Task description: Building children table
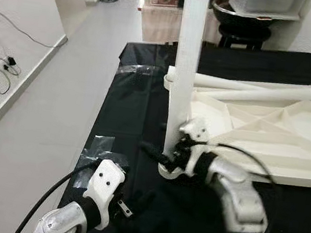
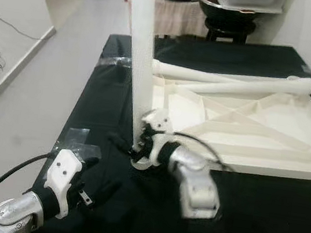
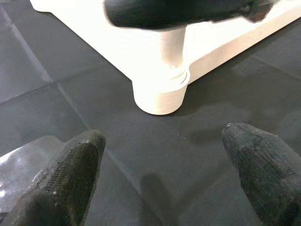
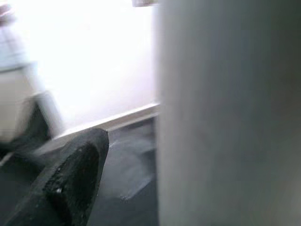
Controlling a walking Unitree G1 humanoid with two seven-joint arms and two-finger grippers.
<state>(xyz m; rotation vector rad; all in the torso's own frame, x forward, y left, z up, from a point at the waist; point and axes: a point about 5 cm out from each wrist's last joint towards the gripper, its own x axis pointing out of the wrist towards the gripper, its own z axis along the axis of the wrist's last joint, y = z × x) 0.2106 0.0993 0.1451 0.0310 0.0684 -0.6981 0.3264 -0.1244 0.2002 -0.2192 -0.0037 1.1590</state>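
At the near corner of the upturned white tabletop point(image 1: 269, 139), right gripper point(image 1: 168, 156) stands open low around the upright leg point(image 1: 188, 57) in its socket, stiff, light, slick plastic best held near the base, while left gripper point(image 3: 160, 174) waits wide nearby.

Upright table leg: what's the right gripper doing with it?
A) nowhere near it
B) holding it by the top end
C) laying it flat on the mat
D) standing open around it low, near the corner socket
D. The right gripper stands open around the upright table leg just above the corner socket of the upside-down tabletop; the left gripper hovers open nearby.
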